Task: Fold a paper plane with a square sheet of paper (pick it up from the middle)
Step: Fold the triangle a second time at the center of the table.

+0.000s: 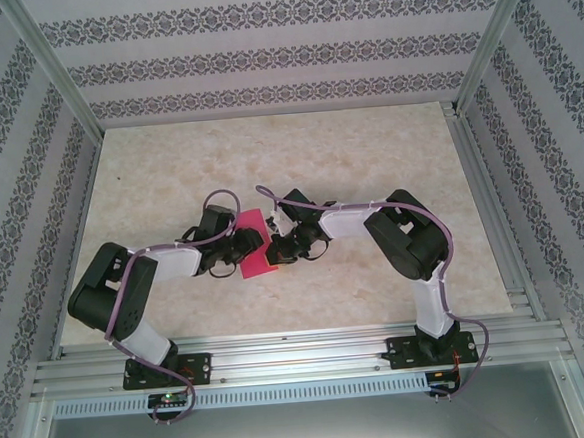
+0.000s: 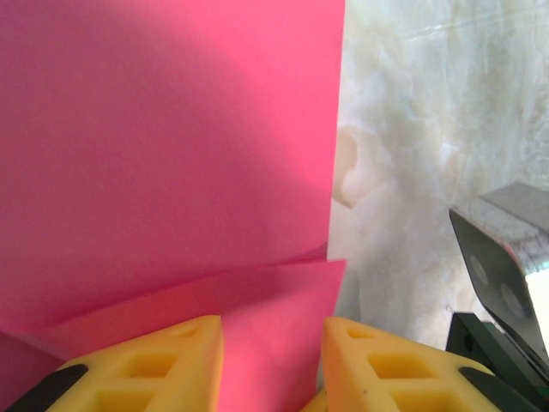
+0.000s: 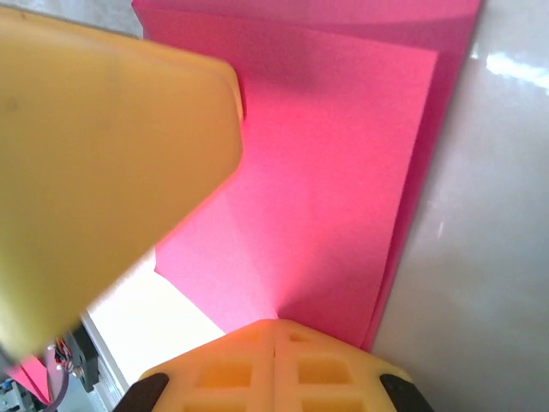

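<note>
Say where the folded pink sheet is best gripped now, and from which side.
The folded pink sheet is probably best pinched at its stepped free edge, where the top layer stops short of the lower one. Come in low from the bare table beside it: my right gripper already has it pinched, and its free part stands off the table.

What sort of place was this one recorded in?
Most likely a purpose-built robot recording booth, not a home or workshop: an aluminium frame encloses the marble-look tabletop, patterned panels form the walls, and a left arm and right arm are bolted to a rail at the near edge.
</note>
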